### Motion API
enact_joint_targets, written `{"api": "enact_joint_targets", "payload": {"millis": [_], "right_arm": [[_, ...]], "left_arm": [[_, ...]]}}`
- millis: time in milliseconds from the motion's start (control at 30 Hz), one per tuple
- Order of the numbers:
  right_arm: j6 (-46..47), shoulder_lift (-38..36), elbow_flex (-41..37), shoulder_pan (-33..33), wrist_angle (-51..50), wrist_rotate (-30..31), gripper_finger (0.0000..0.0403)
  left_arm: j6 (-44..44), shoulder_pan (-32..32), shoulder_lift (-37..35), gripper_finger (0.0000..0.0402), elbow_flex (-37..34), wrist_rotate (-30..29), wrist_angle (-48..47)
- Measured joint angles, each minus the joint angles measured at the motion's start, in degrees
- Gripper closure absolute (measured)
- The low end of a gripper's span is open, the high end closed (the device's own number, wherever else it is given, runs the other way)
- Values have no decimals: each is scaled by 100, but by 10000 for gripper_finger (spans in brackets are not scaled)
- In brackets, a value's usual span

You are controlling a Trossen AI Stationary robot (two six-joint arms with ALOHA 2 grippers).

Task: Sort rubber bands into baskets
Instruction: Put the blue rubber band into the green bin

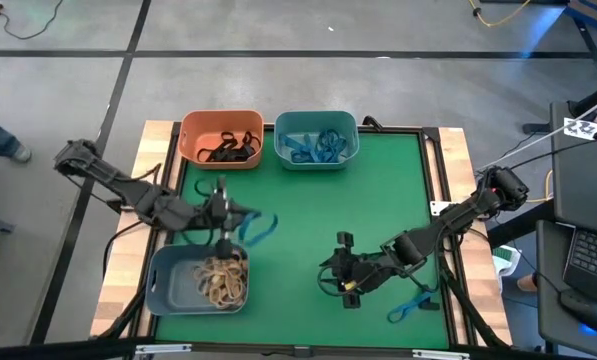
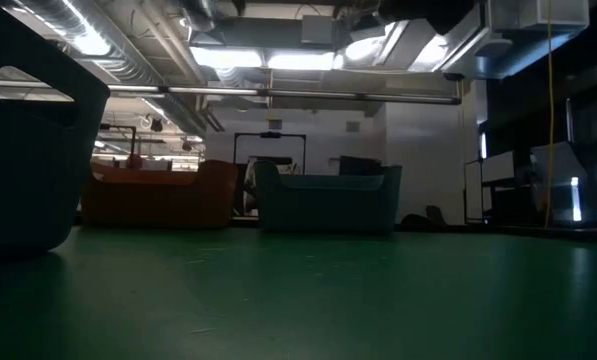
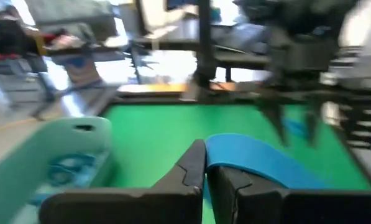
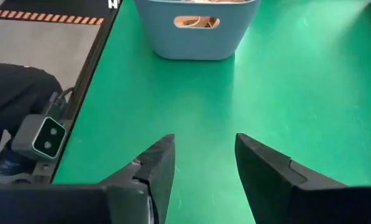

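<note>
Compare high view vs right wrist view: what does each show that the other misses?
Only the high view: the left gripper shut on a blue rubber band above the mat, the orange basket with black bands, the teal basket with blue bands, and a loose blue band near the right arm.

Only the right wrist view: the handle slot in the grey-blue basket wall, with tan bands behind it, and the bare gap between the right gripper fingers: open, nothing held.

Both: the grey-blue basket, the green mat, the right gripper.
</note>
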Motion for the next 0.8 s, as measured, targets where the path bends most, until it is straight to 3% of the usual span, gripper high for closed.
{"api": "enact_joint_targets", "payload": {"millis": [267, 533, 800], "right_arm": [[-2, 0, -342, 0, -151, 477, 233], [106, 0, -960, 0, -207, 1044, 233], [975, 0, -1223, 2, -528, 762, 233]], "left_arm": [[504, 1524, 294, 395, -4, 103, 567], [724, 3144, 1193, 394, -4, 1438, 1820], [613, 4454, 2573, 394, 676, 2220, 2107]]}}
